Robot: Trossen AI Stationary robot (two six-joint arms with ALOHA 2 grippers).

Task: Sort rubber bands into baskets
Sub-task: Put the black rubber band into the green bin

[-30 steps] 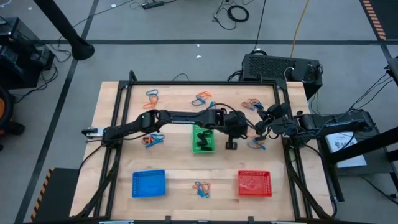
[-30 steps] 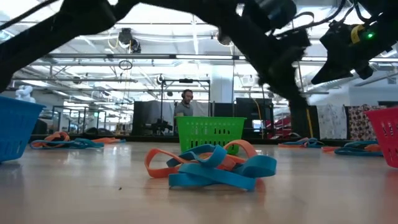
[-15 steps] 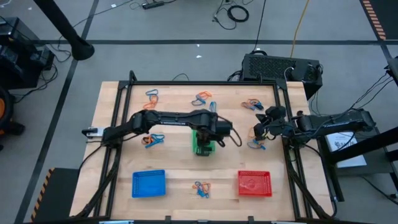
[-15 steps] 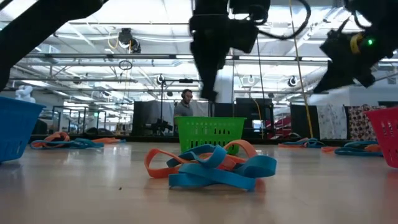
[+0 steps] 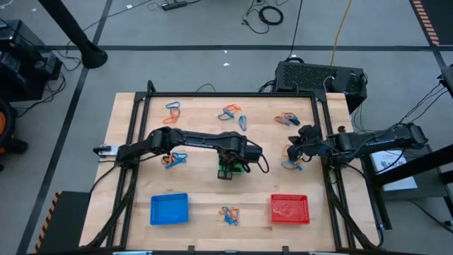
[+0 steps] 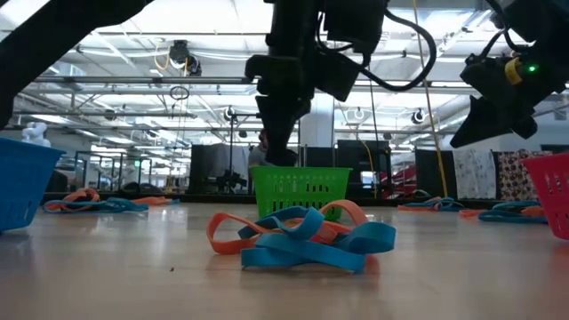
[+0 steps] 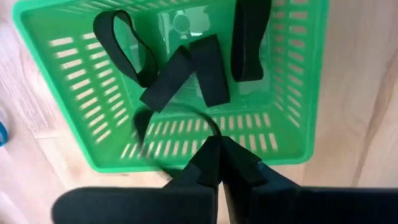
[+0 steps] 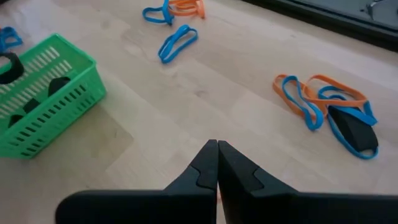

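Observation:
The green basket (image 7: pixel 273 93) stands at mid-table with several black rubber bands (image 7: pixel 205 68) lying in it. My left gripper (image 7: pixel 217 144) hangs over it, pointing down, shut on one more black rubber band. My right gripper (image 8: pixel 217 148) hovers shut over bare wood at the table's right, holding nothing. It is close to a cluster of orange, blue and black rubber bands (image 8: pixel 329 106). The blue basket (image 5: pixel 170 209) and the red basket (image 5: pixel 289 209) sit near the front edge. My left gripper pinches a thin black rubber band (image 7: pixel 208 127) at its fingertips, coming from above and pointing down. The band's loop (image 7: pixel 140 124) swings out blurred below the fingers, inside the green basket and above its floor.
Small heaps of orange and blue bands lie around the table: far left (image 5: pixel 173 108), far middle (image 5: pixel 230 111), far right (image 5: pixel 286 119), left of the green basket (image 5: pixel 174 160), and front middle (image 6: pixel 302 238). A black metal frame (image 5: pixel 134 134) borders the work area.
My left gripper has travelled from right of the green basket toward the table's left until it is over the basket. It has also tipped from a slant to pointing straight down. My right gripper has sunk a little.

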